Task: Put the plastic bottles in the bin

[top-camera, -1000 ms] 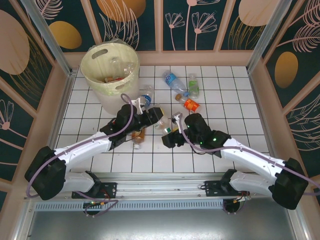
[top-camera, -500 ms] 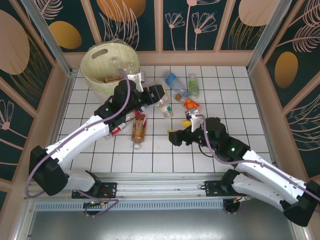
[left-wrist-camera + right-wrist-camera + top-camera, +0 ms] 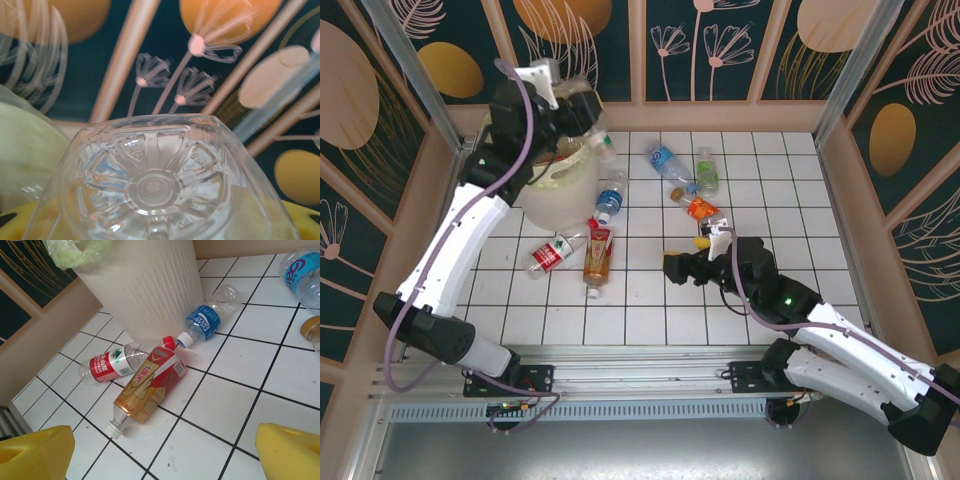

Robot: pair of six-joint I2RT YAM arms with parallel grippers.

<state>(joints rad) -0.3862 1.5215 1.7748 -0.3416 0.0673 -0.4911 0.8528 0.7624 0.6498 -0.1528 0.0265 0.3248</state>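
A white tiled bench (image 3: 800,200) with dark grout lines has a beige border (image 3: 720,117). Around it stand dark teal wall panels (image 3: 725,50) painted with orange ovals and pale flower outlines, divided by tan wooden strips (image 3: 637,50). Two silver metal posts (image 3: 405,60) slant up at the far corners. A grey metal rail (image 3: 640,372), perhaps slotted below, runs along the near edge.

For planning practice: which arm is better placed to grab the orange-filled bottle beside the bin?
Right arm, probably: its open jaws face the orange-filled bottle. The left arm, over the bin, grips a clear bottle.
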